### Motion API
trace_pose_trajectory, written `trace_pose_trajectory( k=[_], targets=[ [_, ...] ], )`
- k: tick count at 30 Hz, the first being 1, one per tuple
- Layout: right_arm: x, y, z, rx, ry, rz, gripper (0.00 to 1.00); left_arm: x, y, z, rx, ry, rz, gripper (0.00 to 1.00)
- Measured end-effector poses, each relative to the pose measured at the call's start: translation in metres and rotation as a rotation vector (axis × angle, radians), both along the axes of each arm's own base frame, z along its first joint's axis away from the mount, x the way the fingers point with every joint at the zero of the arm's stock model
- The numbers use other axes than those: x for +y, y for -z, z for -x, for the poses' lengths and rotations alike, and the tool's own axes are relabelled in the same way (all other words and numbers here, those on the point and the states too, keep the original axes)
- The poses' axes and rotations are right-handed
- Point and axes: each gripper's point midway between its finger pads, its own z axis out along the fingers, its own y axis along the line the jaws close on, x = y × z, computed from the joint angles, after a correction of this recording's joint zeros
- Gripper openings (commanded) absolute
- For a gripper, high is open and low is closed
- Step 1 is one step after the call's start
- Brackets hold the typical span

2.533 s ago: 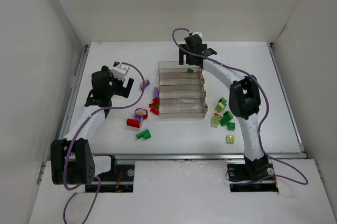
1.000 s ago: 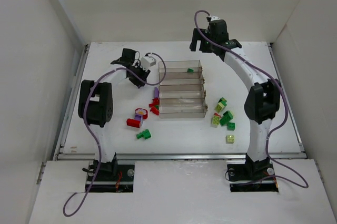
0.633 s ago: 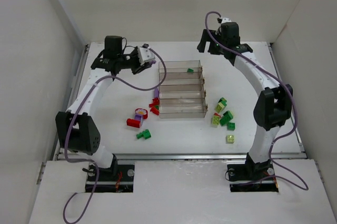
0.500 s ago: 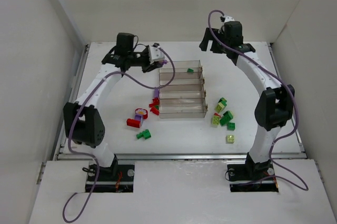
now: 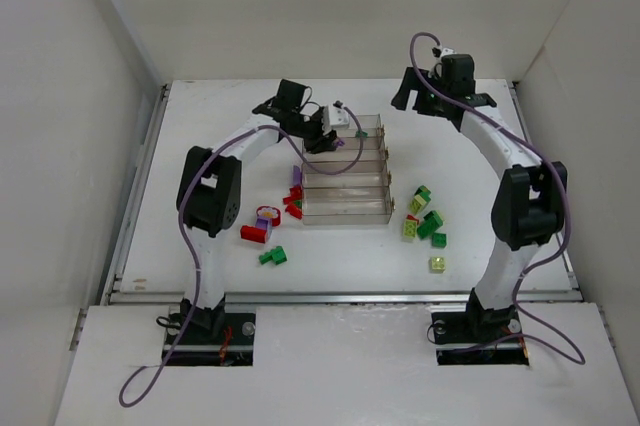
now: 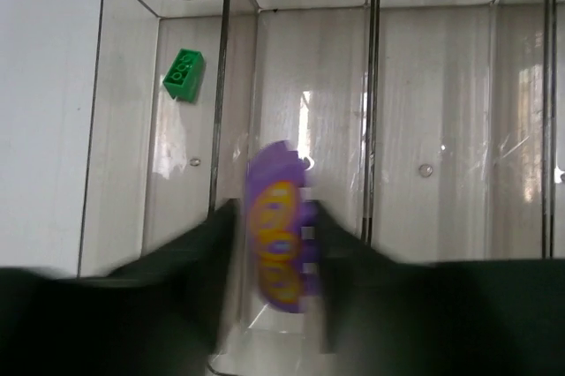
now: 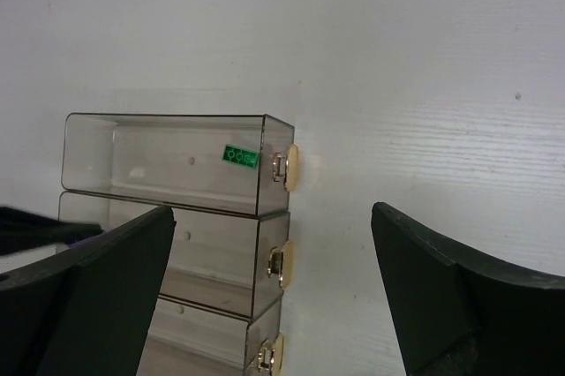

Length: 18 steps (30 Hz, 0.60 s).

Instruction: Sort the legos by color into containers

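The clear tray [image 5: 388, 208] of containers stands mid-table. A dark green lego [image 5: 361, 133] lies in its farthest compartment [image 6: 124, 173]. My left gripper [image 5: 335, 132] hovers over the tray's far left end. In the left wrist view a blurred purple lego [image 6: 278, 226] with yellow studs hangs between its fingers [image 6: 275, 213], over the second compartment [image 6: 340, 129]. The jaws stand slightly parted, with thin gaps beside the brick. My right gripper [image 5: 412, 96] is wide open and empty, raised beyond the tray's far right corner [image 7: 274, 151].
Loose red and purple legos [image 5: 293, 196], a red one [image 5: 253, 234] and a dark green one [image 5: 273, 256] lie left of the tray. Green and lime legos [image 5: 422, 216] cluster on its right. White walls enclose the table.
My left arm swung from the table's left side over the tray, carrying the purple lego, and its jaws have just widened. The right arm drew back toward the far right.
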Motion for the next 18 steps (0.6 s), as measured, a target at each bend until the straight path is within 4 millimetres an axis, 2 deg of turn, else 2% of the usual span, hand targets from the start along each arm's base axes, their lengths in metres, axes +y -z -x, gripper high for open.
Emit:
trace_pose_trajectory(
  k=[1, 3, 6, 11, 13, 15, 17, 18],
  targets=[
    [0.0, 0.001, 0.001, 0.004, -0.001, 0.0, 0.97, 0.001, 0.0, -0.002, -0.001, -0.004, -0.002, 0.52],
    [0.001, 0.0, 0.004, 0.001, -0.011, -0.001, 0.97, 0.002, 0.001, -0.002, 0.002, -0.002, -0.008, 0.67],
    [0.004, -0.008, 0.008, -0.012, -0.031, -0.007, 0.97, 0.002, -0.001, -0.003, 0.0, -0.008, -0.016, 0.84],
    [0.008, -0.021, 0.012, -0.038, -0.06, -0.02, 0.97, -0.005, -0.006, 0.0, 0.019, -0.032, -0.012, 0.88],
    [0.009, -0.024, 0.014, -0.043, -0.07, -0.023, 0.96, -0.006, -0.015, -0.002, 0.015, -0.064, -0.005, 0.88],
    [0.01, -0.025, 0.016, -0.044, -0.08, -0.027, 0.96, -0.003, -0.03, -0.004, -0.001, -0.124, 0.007, 0.84],
    [0.012, -0.023, 0.021, -0.037, -0.085, -0.024, 0.96, 0.009, -0.051, -0.003, -0.009, -0.221, 0.019, 0.8],
    [0.013, -0.021, 0.024, -0.031, -0.086, -0.021, 0.96, 0.017, -0.064, -0.002, -0.021, -0.268, 0.034, 0.71]
  ],
)
